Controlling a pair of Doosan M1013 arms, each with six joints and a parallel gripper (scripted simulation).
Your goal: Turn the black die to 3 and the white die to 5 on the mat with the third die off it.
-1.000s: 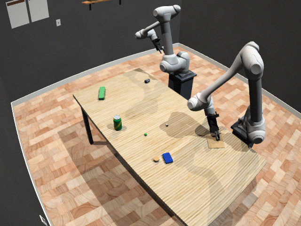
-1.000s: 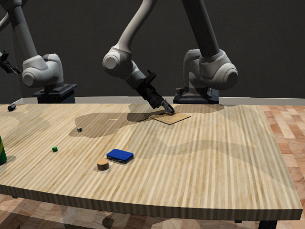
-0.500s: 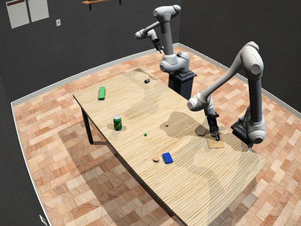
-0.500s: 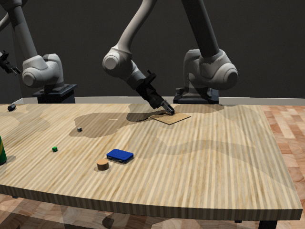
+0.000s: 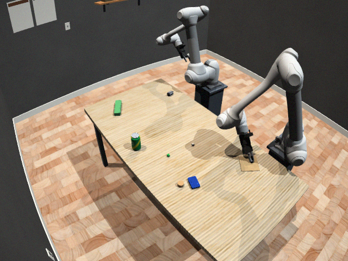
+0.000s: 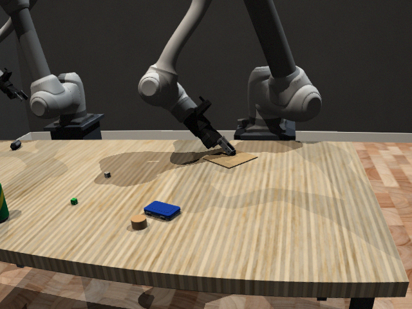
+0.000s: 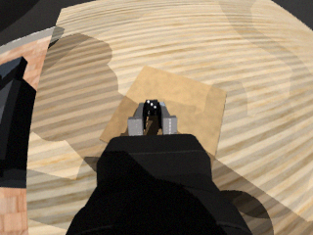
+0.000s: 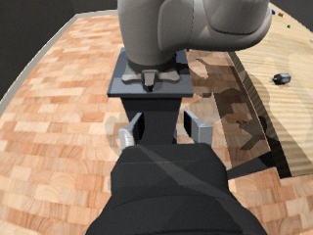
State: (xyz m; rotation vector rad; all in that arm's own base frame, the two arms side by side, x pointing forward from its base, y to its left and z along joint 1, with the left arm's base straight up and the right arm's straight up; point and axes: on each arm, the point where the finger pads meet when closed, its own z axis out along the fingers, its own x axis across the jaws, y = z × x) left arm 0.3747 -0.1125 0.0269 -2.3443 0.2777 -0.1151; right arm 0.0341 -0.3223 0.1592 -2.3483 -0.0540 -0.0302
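My left gripper (image 5: 250, 160) (image 6: 230, 151) (image 7: 152, 110) is tilted over the tan mat (image 5: 250, 167) (image 6: 232, 163) (image 7: 210, 115) and is shut on the black die (image 7: 152, 105). White pips show on the die between the fingertips; its values are too small to read. Whether it touches the mat is hidden. The white die (image 5: 192, 144) (image 6: 107, 174) is on the table off the mat, its top value unreadable. The green third die (image 5: 168, 155) (image 6: 73, 201) is also off the mat. My right gripper (image 5: 186, 58) (image 6: 22, 96) (image 8: 163, 119) is open and empty, far from the dice.
A blue case (image 5: 193, 182) (image 6: 162, 210) and a round wooden disc (image 5: 180, 184) (image 6: 138, 222) are beside each other near the front. A green can (image 5: 136, 142), a green block (image 5: 117, 107) and a small dark object (image 5: 169, 93) (image 6: 15, 145) (image 8: 282, 78) are farther along the table.
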